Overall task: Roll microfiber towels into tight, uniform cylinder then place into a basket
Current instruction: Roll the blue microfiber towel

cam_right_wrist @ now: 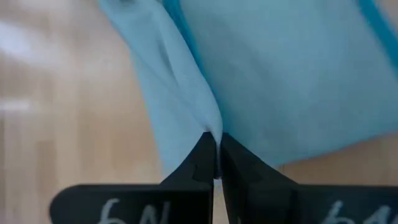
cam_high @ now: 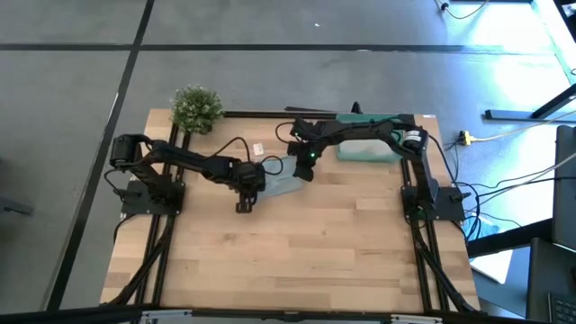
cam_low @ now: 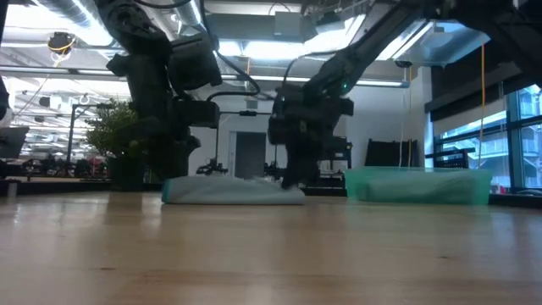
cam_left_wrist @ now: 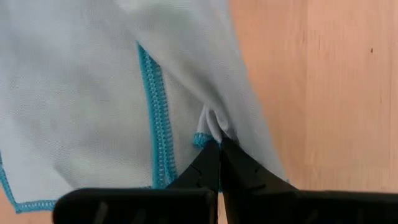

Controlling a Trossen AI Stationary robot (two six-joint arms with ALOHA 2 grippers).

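Pale wooden plank table [cam_high: 288, 252] on a black frame, grey floor around it, an open workshop hall behind in the low view. A small green potted plant [cam_high: 196, 107] stands at the far left corner.

You have both arms down on one cloth near the table's middle, toward the far edge. The pale grey-blue microfiber towel with teal stitched edging [cam_high: 283, 177] lies low and partly bunched on the wood (flat as a long low mound in the low view [cam_low: 233, 191]).

Left pincer [cam_left_wrist: 219, 148]: fingers pressed together, a small fold of the towel's edge nipped at their tips; it sits at the towel's left end [cam_high: 249, 177].

Right pincer [cam_right_wrist: 217, 138]: fingers likewise closed tight, pinching a ridge of the same cloth at the towel's right end [cam_high: 303, 165].

The shallow rectangular teal-green plastic basket [cam_high: 369, 149] sits at the far right of the table, beside the right arm, apart from the towel. You cannot tell from these views what lies inside it.
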